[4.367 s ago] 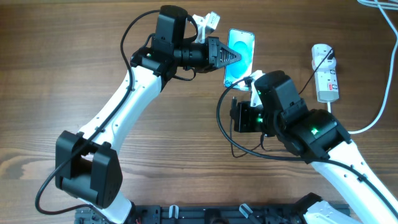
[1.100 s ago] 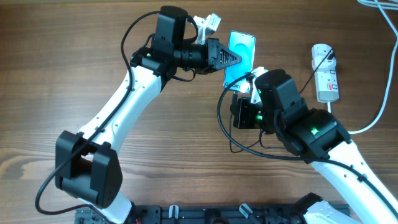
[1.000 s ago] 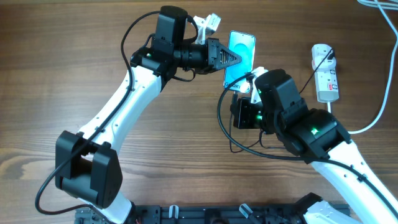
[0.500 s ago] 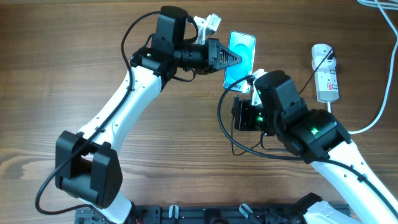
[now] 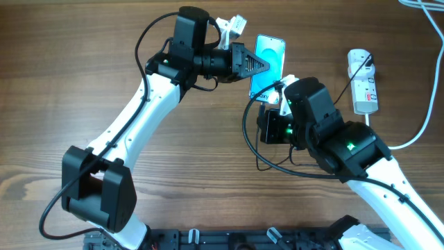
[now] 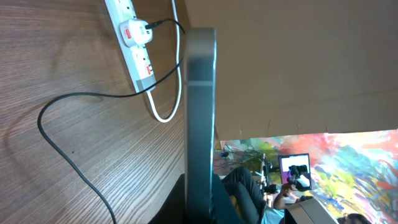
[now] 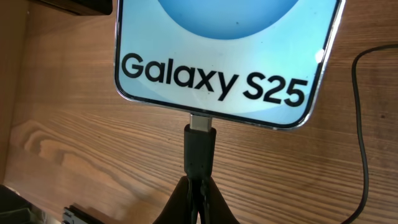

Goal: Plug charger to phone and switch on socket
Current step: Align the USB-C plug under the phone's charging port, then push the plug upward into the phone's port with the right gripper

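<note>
You're mid-plugging: right fingers (image 7: 184, 203) pinch the thin black charger's connector (image 7: 199, 146) at the flat turquoise-screened phone (image 5: 272, 50), upper centre, clamped by left fingers (image 5: 258, 63). Next: push home, then switch the white oblong socket (image 5: 364, 87), upper right.

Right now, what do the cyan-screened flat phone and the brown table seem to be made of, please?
The cyan-screened phone: smooth, glossy front, likely glass; satin grey edge, probably metal. The brown table: matt wood or laminate, grain lines show.
</note>
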